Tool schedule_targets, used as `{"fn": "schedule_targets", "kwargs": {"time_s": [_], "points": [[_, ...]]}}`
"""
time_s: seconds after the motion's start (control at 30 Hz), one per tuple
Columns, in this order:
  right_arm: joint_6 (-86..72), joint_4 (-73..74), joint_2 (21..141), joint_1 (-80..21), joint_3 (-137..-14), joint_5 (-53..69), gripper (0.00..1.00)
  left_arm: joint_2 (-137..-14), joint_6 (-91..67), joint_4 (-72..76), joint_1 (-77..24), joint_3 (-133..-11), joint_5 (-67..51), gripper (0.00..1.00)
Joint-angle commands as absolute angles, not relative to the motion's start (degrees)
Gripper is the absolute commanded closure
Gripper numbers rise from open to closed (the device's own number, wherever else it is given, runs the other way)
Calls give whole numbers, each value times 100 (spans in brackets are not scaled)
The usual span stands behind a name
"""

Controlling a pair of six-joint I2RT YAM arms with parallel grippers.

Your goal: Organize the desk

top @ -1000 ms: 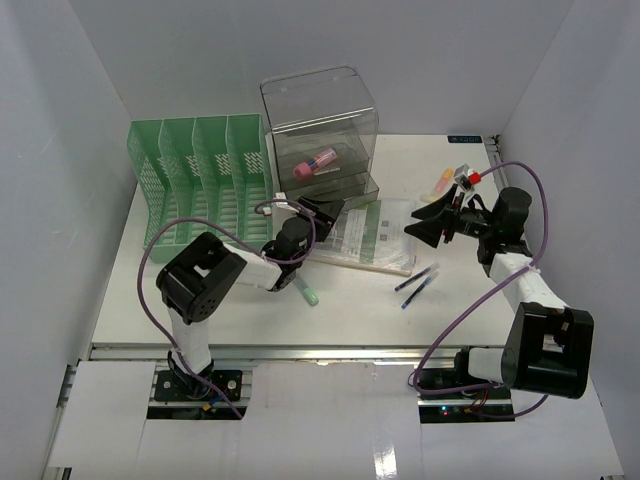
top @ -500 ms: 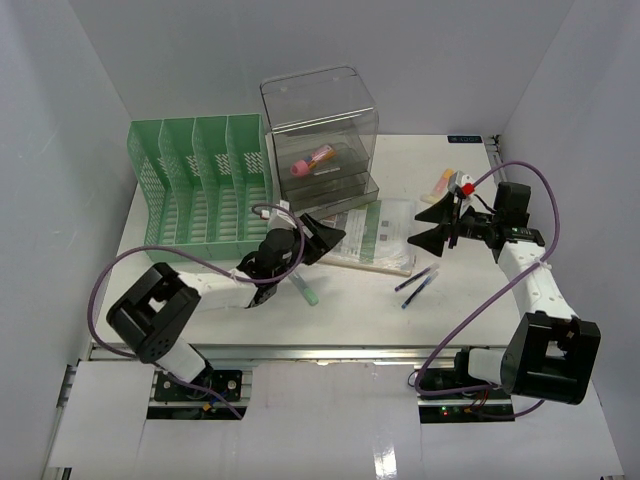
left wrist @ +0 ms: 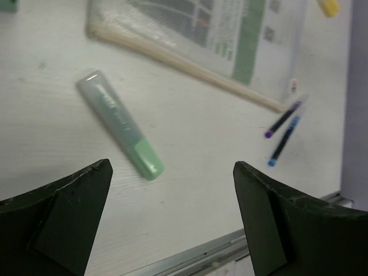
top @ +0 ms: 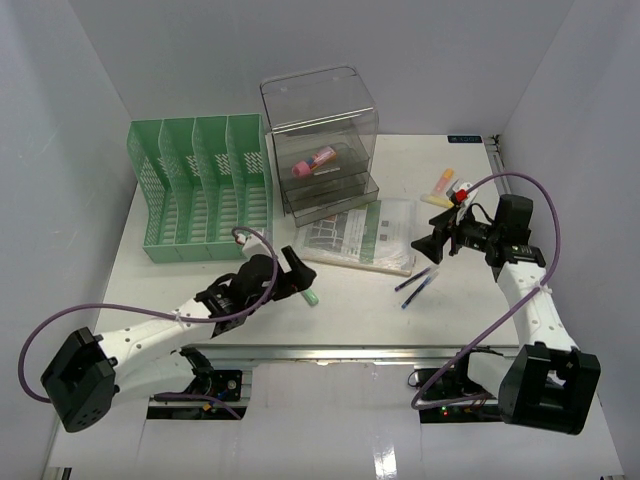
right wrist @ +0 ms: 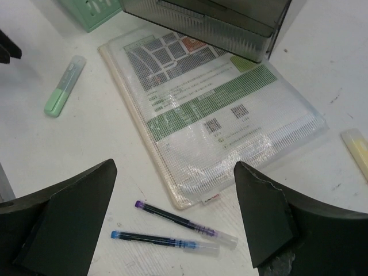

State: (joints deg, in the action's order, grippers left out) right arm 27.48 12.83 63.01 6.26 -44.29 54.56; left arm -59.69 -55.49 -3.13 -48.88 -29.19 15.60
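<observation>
The left gripper (left wrist: 171, 172) is spread wide and holds nothing, close by the green highlighter (left wrist: 121, 132), which lies off the front-left corner of the document pouch (right wrist: 213, 115). The right gripper (right wrist: 175, 172) is also spread and empty just off the pouch's right end. Two pens (right wrist: 184, 221) lie just in front of the pouch. All of these lie on the desk (top: 350, 300), and a drawer box (top: 320, 140) stands at the pouch's far edge.

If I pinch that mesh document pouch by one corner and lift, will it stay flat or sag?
Probably sags: the pouch looks like thin soft mesh plastic holding only paper sheets. It lies flat on the desk, so catching an edge may be hard. Its glossy face could slip.
</observation>
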Motion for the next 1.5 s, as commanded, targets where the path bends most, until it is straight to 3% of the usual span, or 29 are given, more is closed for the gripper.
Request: {"fn": "schedule_targets", "kwargs": {"time_s": [0.0,0.33,0.9,1.27,1.47], "points": [[1809,416,5809,563,-4153,4853,8,-5960,-5859,-1936,-4904,-2820,2163,2],[1565,263,5686,562,-3911,4905,8,-8085,-6521,-3094,-5343,-4254,2619,2],[1679,351,5623,562,-3865,5198,9,-9189,-7397,-3122,-5537,-5352,2581,7],[1705,396,5567,571,-3858,5265,9,-10116,-8290,-3937,-5412,-6102,2417,21],[1740,415,5529,573,-3874,5273,9,-10503,-8170,-4051,-5396,-6065,2062,42]]}}
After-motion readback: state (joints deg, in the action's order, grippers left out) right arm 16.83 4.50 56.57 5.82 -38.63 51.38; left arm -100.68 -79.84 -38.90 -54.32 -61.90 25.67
